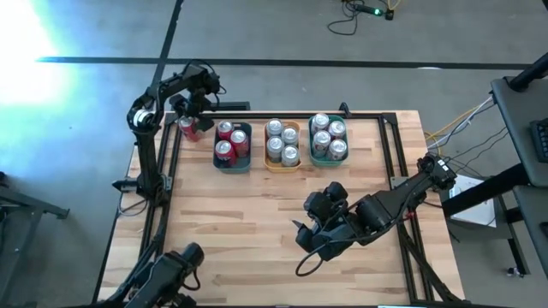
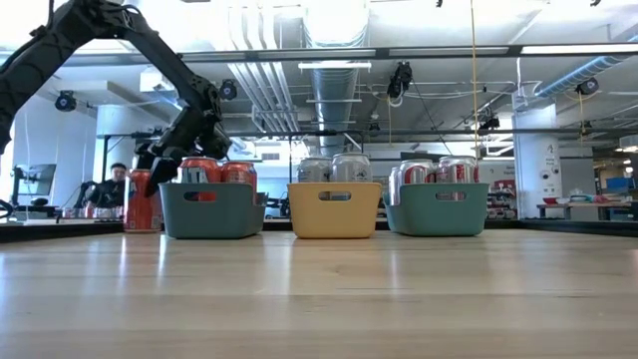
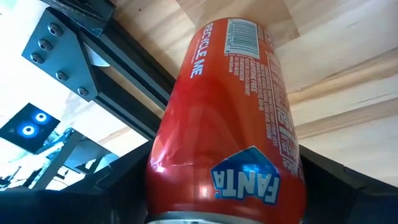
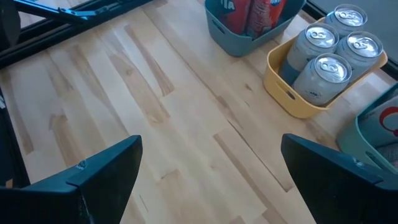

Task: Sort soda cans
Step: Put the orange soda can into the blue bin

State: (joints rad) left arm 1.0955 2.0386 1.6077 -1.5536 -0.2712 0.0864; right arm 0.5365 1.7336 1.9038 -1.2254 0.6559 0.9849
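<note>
A red soda can [image 3: 230,118] stands at the table's far left corner [image 1: 187,128], left of the left teal tray [image 2: 211,211]. My left gripper [image 1: 190,120] is shut on it from above. That tray [image 1: 242,162] holds three red cans [image 1: 227,141]. The yellow tray [image 1: 271,164] holds several silver cans [image 1: 281,141]. The right teal tray [image 1: 314,156] holds several cans [image 1: 329,137]. My right gripper [image 1: 306,242] hangs open over the bare near-right boards, with nothing between its fingers [image 4: 106,174]. My left gripper pinches the red can's upper body [image 3: 186,186] between its two fingers [image 3: 118,186], one on each side. The fingers slant down from above along the can. The can is upright, its bottom [image 2: 142,227] at the table top beside the left teal tray.
A black frame rail [image 3: 124,81] runs along the table's left and far edges close to the held can. The three trays stand in a row along the far side. Bare boards [image 4: 155,106] stretch across the table's middle and near side.
</note>
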